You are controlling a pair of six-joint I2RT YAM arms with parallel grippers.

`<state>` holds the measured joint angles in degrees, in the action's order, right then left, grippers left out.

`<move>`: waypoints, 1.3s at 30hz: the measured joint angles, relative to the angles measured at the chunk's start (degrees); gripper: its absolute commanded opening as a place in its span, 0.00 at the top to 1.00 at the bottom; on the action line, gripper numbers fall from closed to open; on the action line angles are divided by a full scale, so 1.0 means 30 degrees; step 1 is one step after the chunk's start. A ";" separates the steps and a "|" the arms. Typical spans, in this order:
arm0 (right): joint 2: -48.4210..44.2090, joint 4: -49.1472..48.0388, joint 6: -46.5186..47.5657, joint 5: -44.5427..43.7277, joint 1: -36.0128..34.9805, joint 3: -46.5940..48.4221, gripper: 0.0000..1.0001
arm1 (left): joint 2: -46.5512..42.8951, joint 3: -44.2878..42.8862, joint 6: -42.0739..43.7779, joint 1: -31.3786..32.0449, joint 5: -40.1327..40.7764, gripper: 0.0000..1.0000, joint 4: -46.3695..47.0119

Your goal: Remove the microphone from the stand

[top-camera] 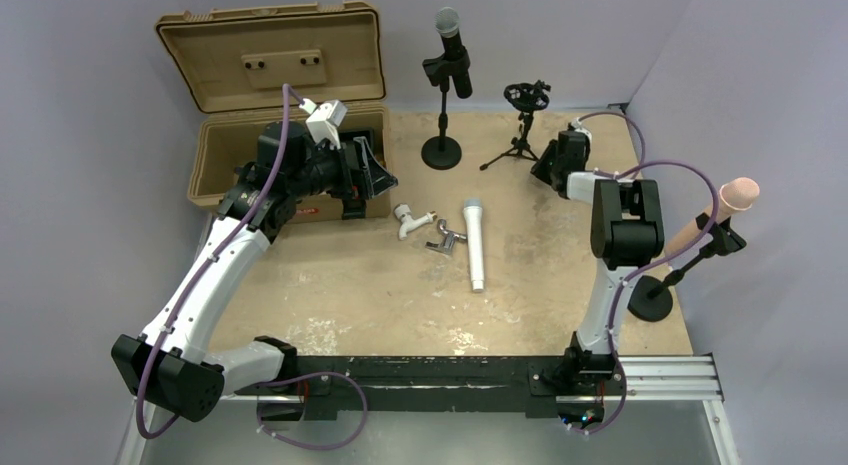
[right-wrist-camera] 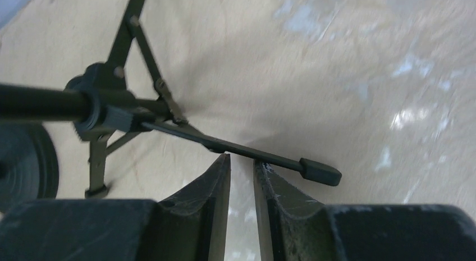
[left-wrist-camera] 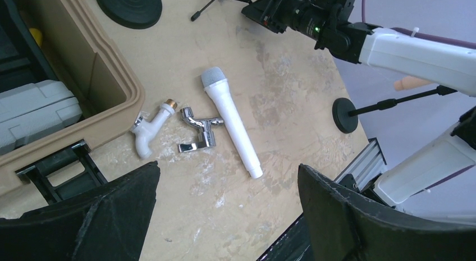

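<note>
We judge the approach just begun: the black microphone (top-camera: 452,47) sits clipped in its stand (top-camera: 441,151) at the back, and our right tool (right-wrist-camera: 241,159), slightly open and empty by the tripod (top-camera: 520,137), must open wider and rise.

Tripod leg (right-wrist-camera: 185,133) before right end effector (right-wrist-camera: 241,160)

An open tan case (top-camera: 230,45) sits near a white tap (top-camera: 410,220) and a chrome tap (top-camera: 445,242).
</note>
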<state>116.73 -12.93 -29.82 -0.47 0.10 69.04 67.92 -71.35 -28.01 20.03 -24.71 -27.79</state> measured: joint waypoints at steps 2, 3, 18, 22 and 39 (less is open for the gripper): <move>0.0882 0.0328 0.0015 0.0058 0.0342 0.1173 0.78 | 0.0000 0.0000 0.0000 0.0015 0.0000 0.10 -0.0029; 0.1355 0.0299 -0.0029 0.0197 0.0561 0.1763 0.78 | 0.0000 0.0000 0.0000 0.0015 0.0000 0.10 -0.0036; 0.6426 0.3147 -0.0328 0.1005 0.2237 1.0652 0.50 | 0.0000 0.0000 0.0000 0.0131 -0.0007 0.10 -0.0044; 0.2586 0.1566 -0.0386 0.2025 0.2222 0.5107 0.40 | 0.0000 0.0000 -0.0015 0.0138 -0.0087 0.10 -0.0044; 0.4058 -0.0794 0.0874 0.4073 -0.0350 0.6360 0.56 | 0.0000 0.0000 -0.0124 0.0248 -0.0197 0.10 -0.0036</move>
<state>128.90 -15.31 -27.20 11.75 -0.95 88.12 67.92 -71.35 -28.38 20.78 -25.30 -27.90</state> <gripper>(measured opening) 0.484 0.901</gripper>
